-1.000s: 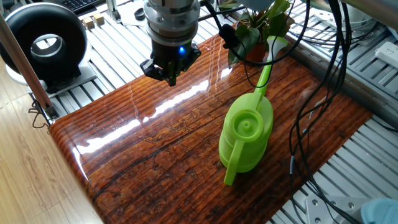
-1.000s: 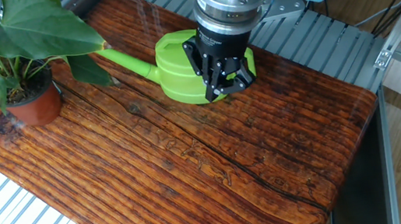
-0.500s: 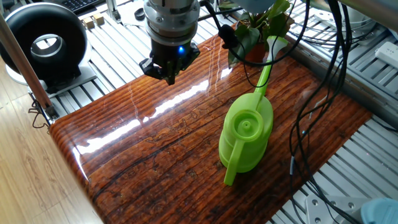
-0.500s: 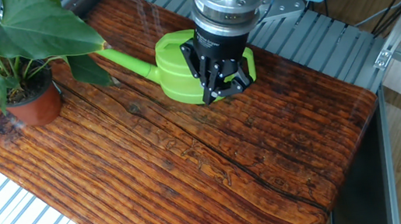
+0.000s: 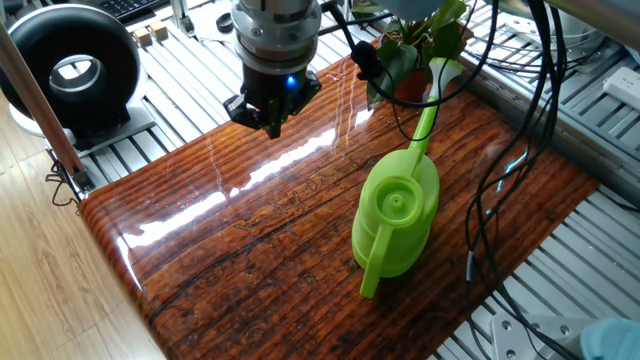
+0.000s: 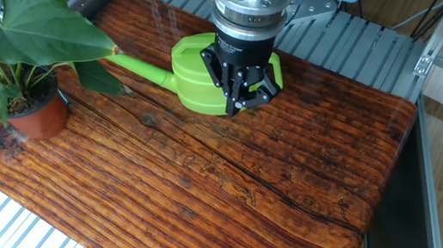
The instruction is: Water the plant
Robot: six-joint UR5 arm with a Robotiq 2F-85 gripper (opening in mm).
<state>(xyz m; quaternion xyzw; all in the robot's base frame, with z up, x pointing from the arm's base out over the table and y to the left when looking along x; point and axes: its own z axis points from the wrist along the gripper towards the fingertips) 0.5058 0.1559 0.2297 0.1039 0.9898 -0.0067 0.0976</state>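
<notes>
Landmark = lime-green watering can (image 5: 395, 220), standing on the glossy wood-grain table (image 5: 250, 260). From one fixed view: can nearest, handle toward camera, long spout pointing away at the plant (image 5: 415, 45). Plant sits just past the spout tip at the table's far corner: broad dark green leaves, small reddish-brown terracotta pot (image 6: 38, 117), upright, pot smaller than the can. Gripper (image 6: 244, 96) hangs above the table beside the can, apart from it, empty; fingers look pressed close together.
</notes>
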